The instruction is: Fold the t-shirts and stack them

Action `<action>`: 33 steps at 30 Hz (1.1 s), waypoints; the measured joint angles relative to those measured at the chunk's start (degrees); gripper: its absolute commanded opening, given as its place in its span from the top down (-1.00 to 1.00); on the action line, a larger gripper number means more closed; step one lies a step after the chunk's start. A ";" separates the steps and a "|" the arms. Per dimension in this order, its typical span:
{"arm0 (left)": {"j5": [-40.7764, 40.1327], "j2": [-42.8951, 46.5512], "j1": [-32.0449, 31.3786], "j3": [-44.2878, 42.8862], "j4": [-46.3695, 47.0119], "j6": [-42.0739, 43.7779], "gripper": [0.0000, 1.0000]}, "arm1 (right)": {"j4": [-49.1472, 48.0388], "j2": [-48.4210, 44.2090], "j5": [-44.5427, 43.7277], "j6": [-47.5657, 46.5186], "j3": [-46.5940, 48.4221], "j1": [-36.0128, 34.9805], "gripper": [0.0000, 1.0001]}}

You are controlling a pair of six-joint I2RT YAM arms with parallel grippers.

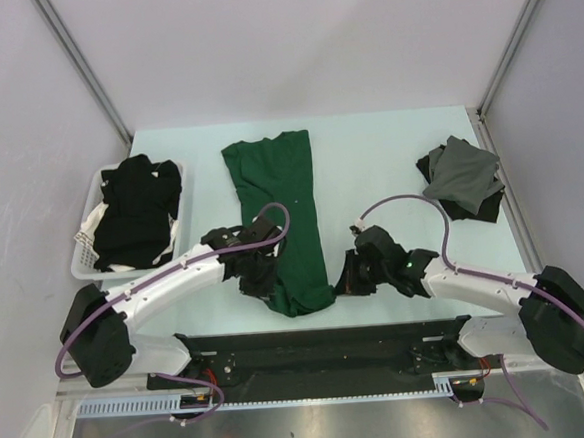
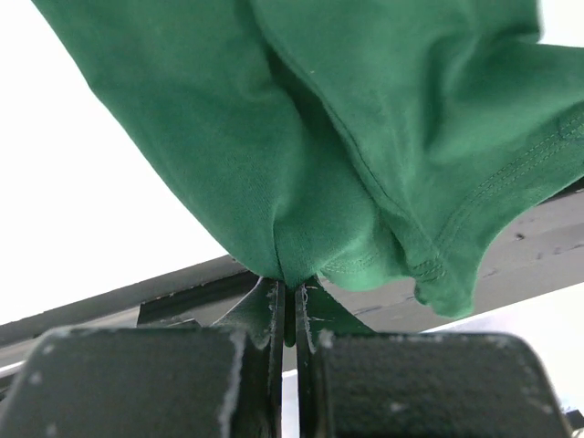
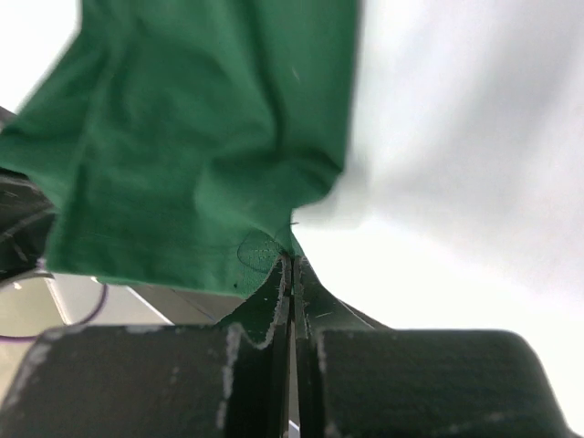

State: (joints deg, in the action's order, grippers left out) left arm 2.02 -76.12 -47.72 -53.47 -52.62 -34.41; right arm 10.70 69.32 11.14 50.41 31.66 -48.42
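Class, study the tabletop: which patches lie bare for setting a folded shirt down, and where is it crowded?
Widest bare patch: table between the dark green cotton t-shirt and the grey-on-black shirt pile. A narrower strip lies between the white slatted plastic basket and that t-shirt. Crowded: the near edge, where left end effector and right end effector pinch its cloth.

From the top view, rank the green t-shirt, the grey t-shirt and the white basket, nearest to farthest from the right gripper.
1. green t-shirt, table centre, pinched in the right gripper.
2. grey t-shirt, far right.
3. white basket, far left.
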 measured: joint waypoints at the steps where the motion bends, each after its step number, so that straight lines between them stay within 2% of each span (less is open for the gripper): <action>1: -0.28 0.04 0.00 -0.63 -0.15 0.04 1.00 | 0.31 0.00 0.24 -0.52 0.83 0.74 1.00; 15: -6.05 0.04 0.81 -3.65 -2.01 1.60 1.00 | 3.37 1.90 3.06 -6.43 7.80 8.22 1.00; 33: -10.23 -0.74 8.96 -6.84 -2.01 5.84 1.00 | 4.83 12.70 7.10 -12.13 19.30 14.45 1.00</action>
State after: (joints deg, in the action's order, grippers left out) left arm -8.21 -76.86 -38.76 -60.31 -54.63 -28.58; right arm 15.53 82.02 18.24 38.28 50.96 -33.98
